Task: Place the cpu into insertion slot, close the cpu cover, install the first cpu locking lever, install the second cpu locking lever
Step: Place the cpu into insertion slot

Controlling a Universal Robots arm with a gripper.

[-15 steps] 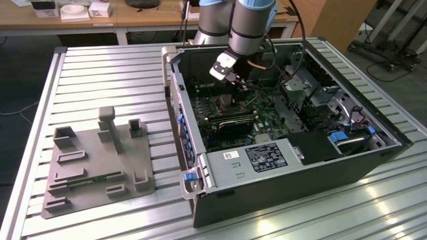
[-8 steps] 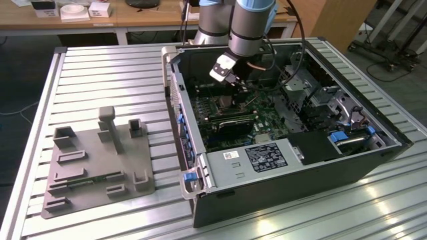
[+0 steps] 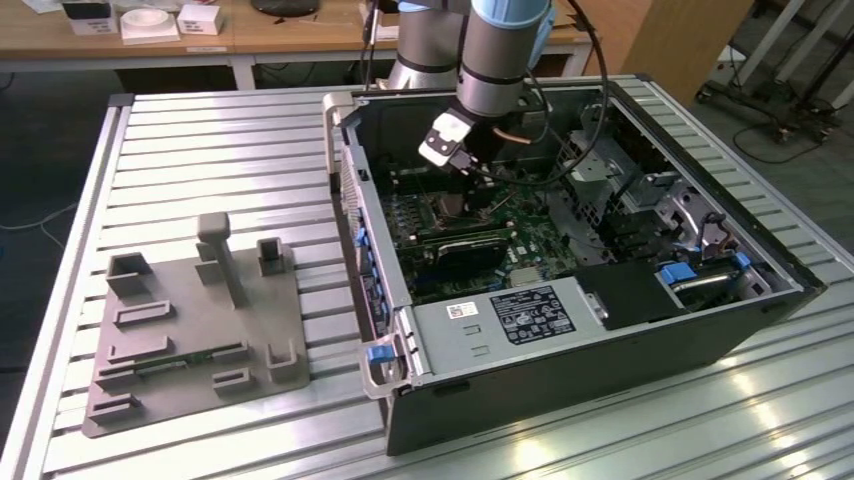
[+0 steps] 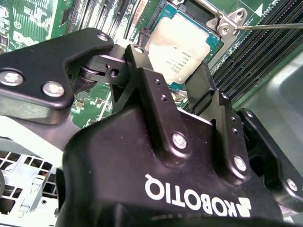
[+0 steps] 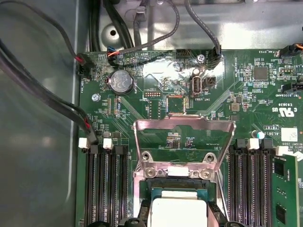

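Note:
The cpu [image 4: 182, 45], a flat silver chip on a green base, sits between my gripper's [image 4: 173, 66] two black fingers [image 4: 142, 52], which press against its opposite edges. It hangs right over the insertion slot [image 5: 177, 182], and I cannot tell whether it is seated. The same chip, the cpu [image 5: 177, 210], lies just below the cpu cover [image 5: 184, 142], a silvery frame standing open on its hinge. A thin metal locking lever [image 4: 270, 26] sticks out beside the hinge bracket. In the exterior view my gripper [image 3: 461, 190] reaches down into the open computer case [image 3: 400, 330].
Long black memory slots [image 5: 106, 184] flank the socket on both sides. Black cables [image 5: 47, 94] run along the board's edge near a coin cell [image 5: 121, 81]. A grey box with a white label [image 3: 534, 315] fills the case front. A grey fixture plate [image 3: 200, 330] lies on the slatted table.

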